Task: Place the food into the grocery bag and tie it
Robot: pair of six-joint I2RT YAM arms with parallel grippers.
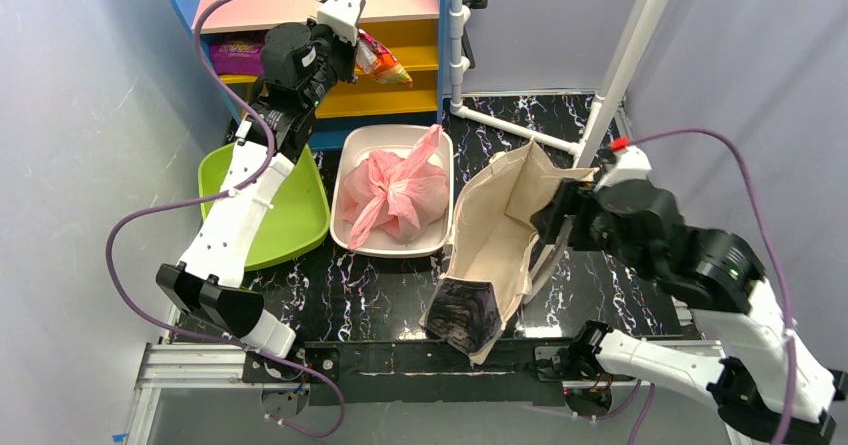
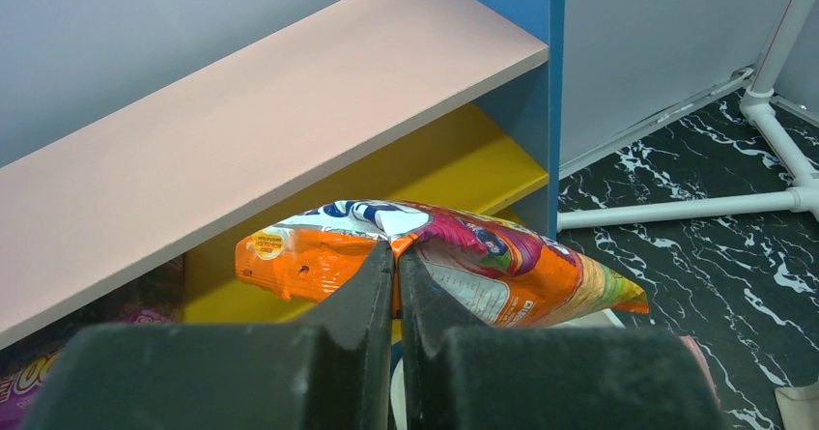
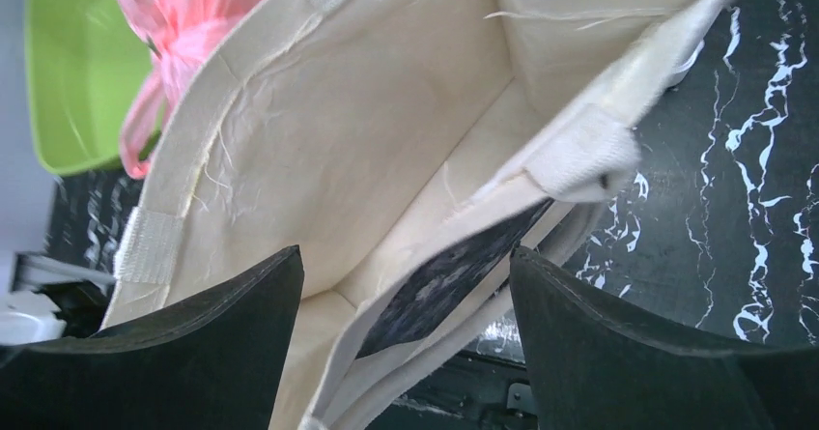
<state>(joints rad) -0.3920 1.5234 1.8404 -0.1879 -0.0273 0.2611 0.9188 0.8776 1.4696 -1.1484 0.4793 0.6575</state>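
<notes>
The pink grocery bag (image 1: 395,193) lies knotted and bulging in a white tray (image 1: 350,235); its corner also shows in the right wrist view (image 3: 183,10). No loose fruit or vegetable is in view. My left gripper (image 1: 352,60) is up at the shelf, shut on the middle of an orange snack packet (image 2: 483,266), with the jaws (image 2: 397,248) pinching its bunched body. My right gripper (image 1: 545,227) is open and empty over the right rim of the beige canvas tote (image 1: 495,240); in the right wrist view (image 3: 406,285) the tote's wall (image 3: 367,130) lies between its fingers.
A green tray (image 1: 290,220) sits left of the white tray. The blue, pink and yellow shelf (image 1: 400,95) stands at the back, with a purple packet (image 2: 29,387) on it. White pipe frame (image 1: 620,65) rises at the back right.
</notes>
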